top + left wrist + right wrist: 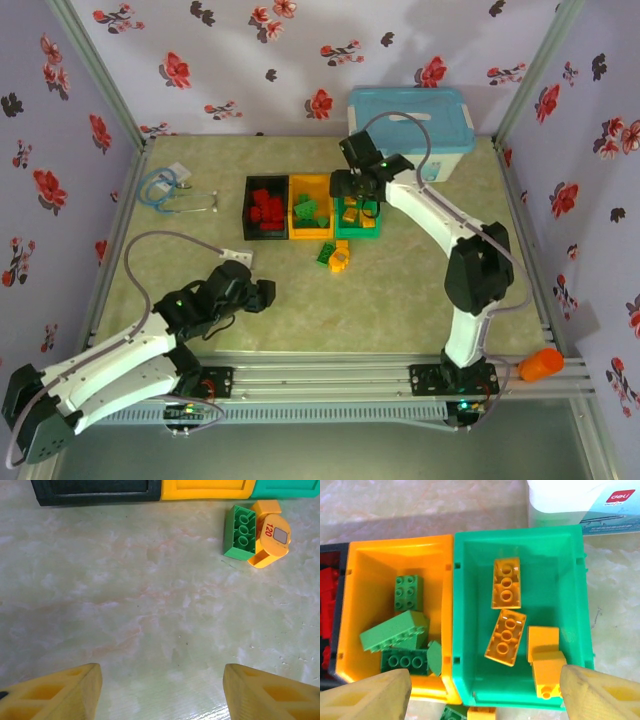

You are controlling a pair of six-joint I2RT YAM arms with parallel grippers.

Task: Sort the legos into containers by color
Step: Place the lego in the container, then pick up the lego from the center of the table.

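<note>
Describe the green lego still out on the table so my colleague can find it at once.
Start at the orange-yellow bin and green bin mid-table. On the table just on their arm-base side lie two loose pieces side by side. The green lego is the rectangular left one; its neighbour is a rounded yellow piece marked 120.

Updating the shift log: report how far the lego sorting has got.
Done: red legos lie in the black bin, green legos in the orange-yellow bin, yellow legos in the green bin. In hand: nothing; the right pincer hangs open over the green bin, the left pincer open over bare table. Left: one green brick and one yellow piece before the bins.
</note>
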